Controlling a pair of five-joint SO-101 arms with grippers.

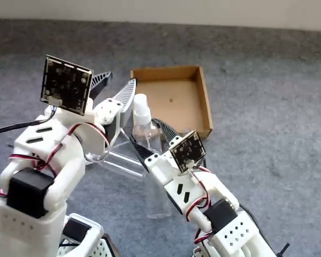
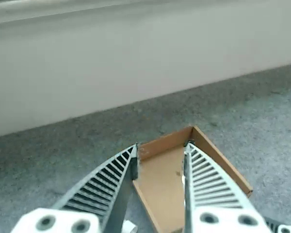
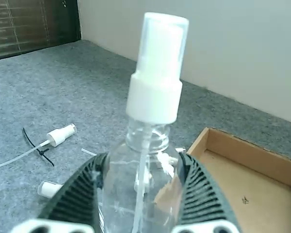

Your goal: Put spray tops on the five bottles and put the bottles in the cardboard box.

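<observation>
A clear bottle (image 1: 145, 127) with a white spray top (image 3: 157, 73) is held upright in the air just in front of the cardboard box's (image 1: 171, 99) near left corner. My right gripper (image 1: 151, 138) is shut on the bottle's body (image 3: 138, 194), a black finger (image 3: 80, 191) on each side. My left gripper (image 1: 113, 87) hangs open above the box's left edge, nothing between its fingers (image 2: 119, 182); the box (image 2: 162, 174) lies below them. Two loose spray tops (image 3: 60, 135) lie on the carpet beyond the bottle.
Two more clear bottles lie on the grey carpet, one (image 1: 120, 160) under the left arm and one (image 1: 158, 195) beside the right arm. A black tie (image 3: 36, 145) lies near the loose tops. The box (image 3: 242, 179) holds nothing I can see.
</observation>
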